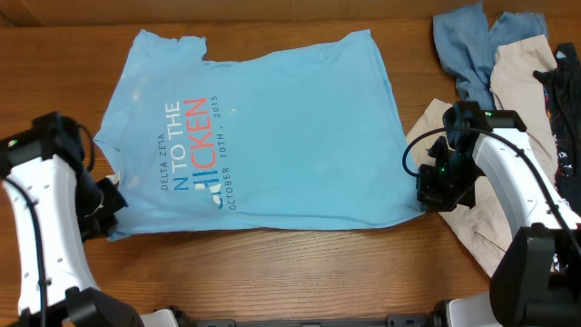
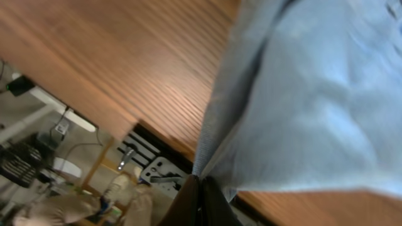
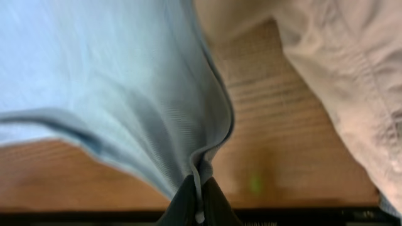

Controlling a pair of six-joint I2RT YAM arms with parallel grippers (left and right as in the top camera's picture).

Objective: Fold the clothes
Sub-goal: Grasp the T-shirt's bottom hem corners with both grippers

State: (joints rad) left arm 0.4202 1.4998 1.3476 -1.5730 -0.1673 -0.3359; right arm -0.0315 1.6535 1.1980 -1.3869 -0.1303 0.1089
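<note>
Garment: every word sits on the sky-blue T-shirt (image 1: 272, 118), running sideways in the overhead view.
Small dark line (image 1: 164, 170): "DELTA ZETA", nice and clear.
Big white-and-blue line (image 1: 179, 145): "N TO THE".
Big red line (image 1: 197, 132): "CKEN" for sure, maybe an I ahead of it; the letters below that are broken up, unreadable.
Date line (image 1: 219, 150): "OCTOBER 10TH, 2015", small and dark.
Wrist views: plain cloth, nothing readable.

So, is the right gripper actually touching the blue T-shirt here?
Touching. The right wrist view shows the right gripper shut on a bunched edge of the T-shirt, with the fabric pinched inside it.
</note>
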